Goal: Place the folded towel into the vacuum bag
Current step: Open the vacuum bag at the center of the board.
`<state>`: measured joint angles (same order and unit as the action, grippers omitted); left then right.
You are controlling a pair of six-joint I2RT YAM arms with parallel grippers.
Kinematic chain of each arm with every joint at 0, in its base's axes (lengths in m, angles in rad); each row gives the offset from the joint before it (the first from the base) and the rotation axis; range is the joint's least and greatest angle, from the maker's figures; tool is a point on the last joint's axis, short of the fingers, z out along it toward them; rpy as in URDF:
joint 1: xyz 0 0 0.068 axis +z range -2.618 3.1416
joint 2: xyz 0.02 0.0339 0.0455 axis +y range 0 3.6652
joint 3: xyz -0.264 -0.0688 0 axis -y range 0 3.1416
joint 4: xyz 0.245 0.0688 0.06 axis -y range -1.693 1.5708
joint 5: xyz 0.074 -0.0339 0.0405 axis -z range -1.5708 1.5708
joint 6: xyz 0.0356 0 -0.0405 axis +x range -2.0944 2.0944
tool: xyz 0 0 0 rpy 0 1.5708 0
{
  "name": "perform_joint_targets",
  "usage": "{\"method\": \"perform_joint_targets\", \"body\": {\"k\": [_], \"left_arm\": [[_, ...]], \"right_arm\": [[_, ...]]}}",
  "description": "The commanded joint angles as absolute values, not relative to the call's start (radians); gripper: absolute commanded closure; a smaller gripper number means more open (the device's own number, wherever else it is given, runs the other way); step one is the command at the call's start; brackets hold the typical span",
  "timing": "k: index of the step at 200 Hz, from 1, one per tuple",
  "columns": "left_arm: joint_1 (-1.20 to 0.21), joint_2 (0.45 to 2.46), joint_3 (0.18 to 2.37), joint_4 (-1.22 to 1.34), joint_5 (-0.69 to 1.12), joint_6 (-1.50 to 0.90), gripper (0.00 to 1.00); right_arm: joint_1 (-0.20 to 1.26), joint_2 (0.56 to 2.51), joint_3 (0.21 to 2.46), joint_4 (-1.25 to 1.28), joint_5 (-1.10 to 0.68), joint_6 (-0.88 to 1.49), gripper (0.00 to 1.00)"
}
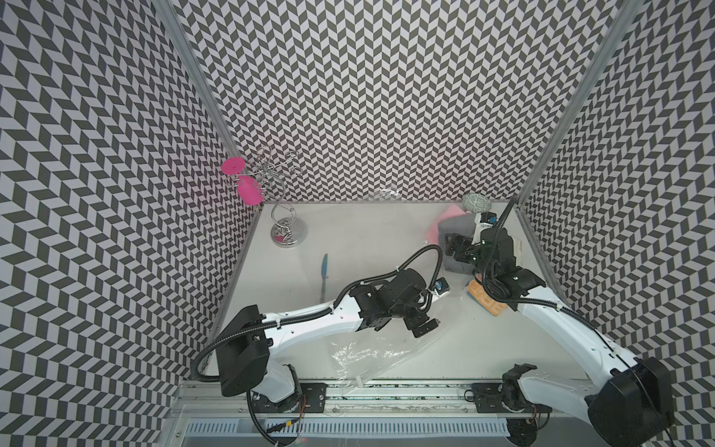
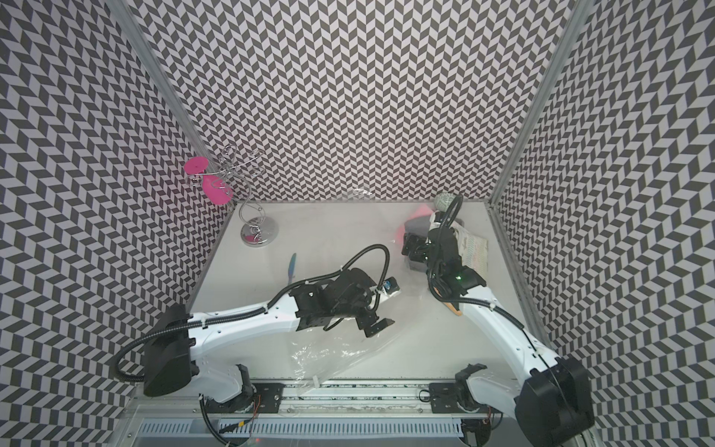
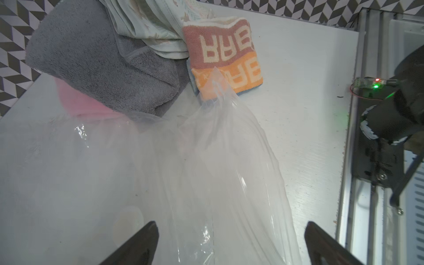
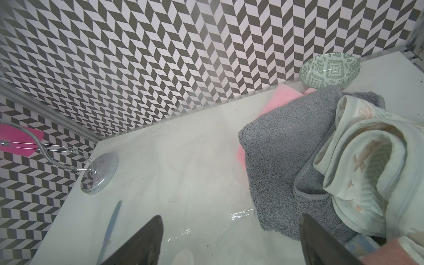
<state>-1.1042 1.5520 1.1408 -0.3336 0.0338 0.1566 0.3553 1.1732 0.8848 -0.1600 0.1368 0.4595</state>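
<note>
the clear, crinkly, glossy vacuum bag [image 3: 218,160] lies slack on the table, its film reaching the edge of the plush grey terry towel [image 3: 91,57]. that towel is folded thick over a pink one [image 4: 284,93]. the left gripper [image 3: 230,226] is above the bag near the grey towel, jaws apart and empty. the right gripper [image 4: 230,216] is high above the grey towel, jaws spread too.

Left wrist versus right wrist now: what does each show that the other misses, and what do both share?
Only the left wrist view shows the lettered face of the orange-and-pink towel and a peaked fold of the vacuum bag in front of it. Only the right wrist view shows the green patterned bowl, the wire stand and the blue knife. Both show the grey towel lying on a pink towel, the pale printed cloth draped over it, and the bag's clear plastic.
</note>
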Motion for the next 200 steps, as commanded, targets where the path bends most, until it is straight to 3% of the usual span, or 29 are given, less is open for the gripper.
{"method": "perform_joint_targets", "body": {"k": [1,22,59,71,89,114,130,165,200], "left_arm": [[-1.122,1.631,1.207,-0.403,-0.038,0.183,0.00],[-1.138,1.705,1.246,-0.460,-0.095,0.171,0.00],[-1.191,1.779,1.244,-0.509,-0.346,0.111,0.02],[-1.198,1.778,1.232,-0.511,-0.391,0.081,0.10],[-1.194,1.755,1.217,-0.484,-0.415,0.053,0.33],[-1.150,1.735,1.233,-0.433,-0.337,0.051,0.65],[-1.084,1.735,1.263,-0.396,-0.264,0.039,0.80],[-0.935,1.767,1.345,-0.269,-0.099,0.020,1.00],[-0.850,1.822,1.420,-0.242,0.023,-0.018,1.00]], "right_arm": [[0.347,1.177,0.879,-0.128,0.101,0.478,0.09],[0.327,1.184,0.873,-0.136,0.081,0.482,0.09],[0.289,1.176,0.844,-0.125,0.035,0.482,0.10],[0.276,1.170,0.834,-0.120,0.014,0.483,0.10],[0.266,1.162,0.822,-0.116,-0.005,0.486,0.10],[0.260,1.151,0.797,-0.105,-0.062,0.502,0.10],[0.258,1.142,0.783,-0.113,-0.105,0.513,0.10],[0.261,1.108,0.766,-0.128,-0.254,0.455,0.11],[0.283,1.035,0.752,-0.107,-0.397,0.357,0.13]]}}
